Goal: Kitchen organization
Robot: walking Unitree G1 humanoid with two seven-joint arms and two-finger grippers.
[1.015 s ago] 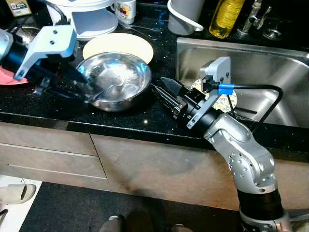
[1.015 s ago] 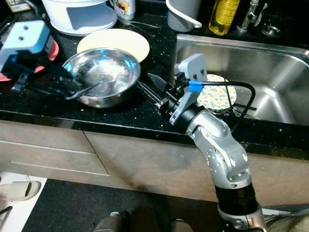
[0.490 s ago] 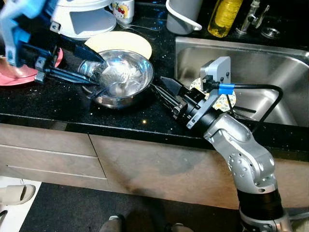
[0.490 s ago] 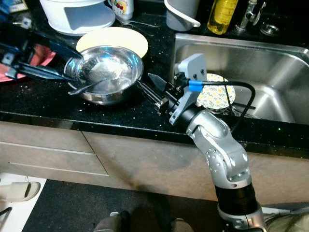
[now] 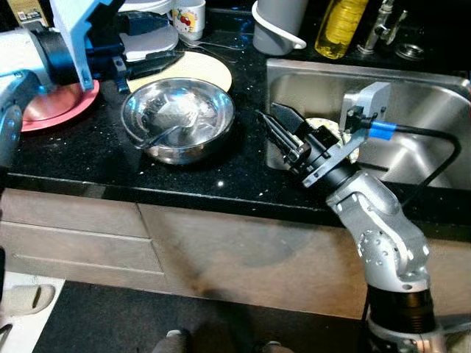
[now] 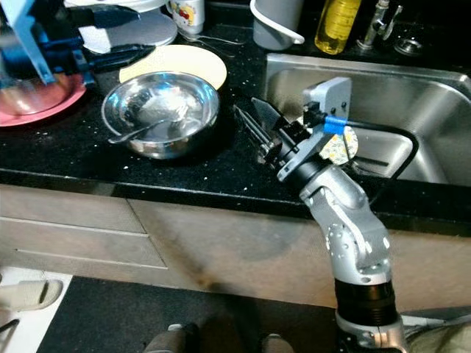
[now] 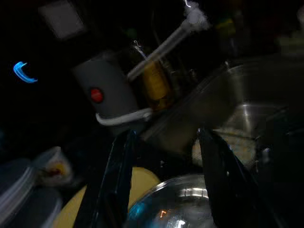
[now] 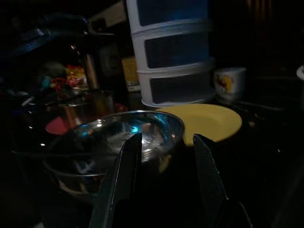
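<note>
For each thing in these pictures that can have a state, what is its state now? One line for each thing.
left gripper: open, holding nothing, raised over the yellow plate
right gripper: open, holding nothing, beside the steel bowl
steel bowl: upright on the counter, a spoon inside
spoon: lying in the bowl, handle on the rim
yellow plate: flat, partly behind the bowl
pink plate: flat on the counter
oil bottle: upright

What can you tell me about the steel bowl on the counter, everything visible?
The steel bowl is round, shiny and fairly deep, standing upright on the black counter left of the sink. A metal utensil lies inside, its handle leaning toward the near-left rim, over a pale smear of residue. Its far rim overlaps the yellow plate. Neither gripper touches it: the right gripper points at it from the sink side with its fingers open.
</note>
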